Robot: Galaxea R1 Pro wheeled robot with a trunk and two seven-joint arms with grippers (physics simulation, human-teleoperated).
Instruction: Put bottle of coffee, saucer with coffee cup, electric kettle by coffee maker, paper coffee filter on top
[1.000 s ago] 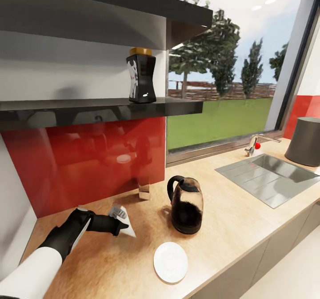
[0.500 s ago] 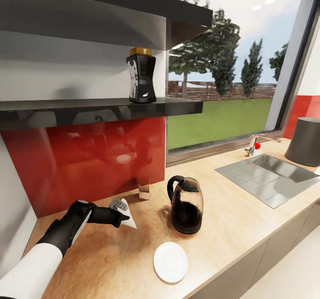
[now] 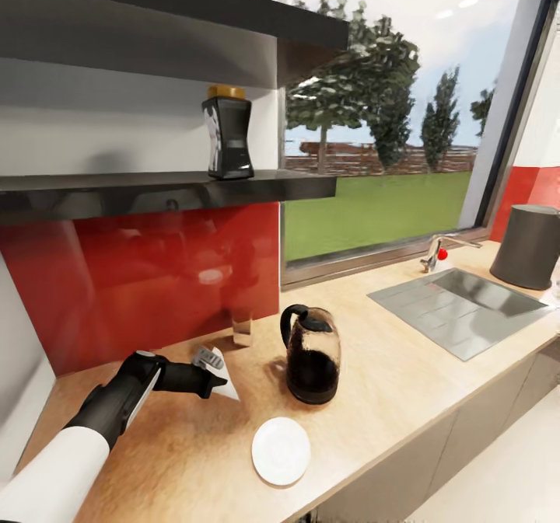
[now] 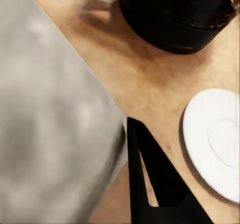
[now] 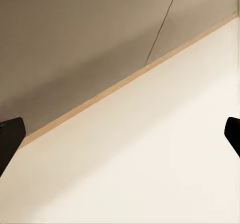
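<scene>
My left gripper [image 3: 210,367] is shut on the white paper coffee filter [image 3: 225,384], held low over the wooden counter [image 3: 389,383]. In the left wrist view the filter [image 4: 50,109] looms large beside one black finger [image 4: 145,174]. A black glass jug with a handle [image 3: 311,356], kettle or coffee maker, stands just right of the gripper, and its base [image 4: 175,14] is close. The white saucer [image 3: 281,451] [image 4: 215,139] lies near the counter's front edge. The dark coffee bottle [image 3: 228,130] with a gold lid stands on the shelf. My right gripper [image 5: 120,136] is open.
A clear glass [image 3: 243,327] stands against the red backsplash. A steel sink [image 3: 459,305] with a faucet [image 3: 435,252] is set into the counter at the right, and a dark grey cylinder [image 3: 533,247] stands beyond it. The right wrist view faces cabinet front and pale floor.
The head view has shifted, so everything sits further left. My left gripper has lifted the filter slightly and is a little closer to the black jug.
</scene>
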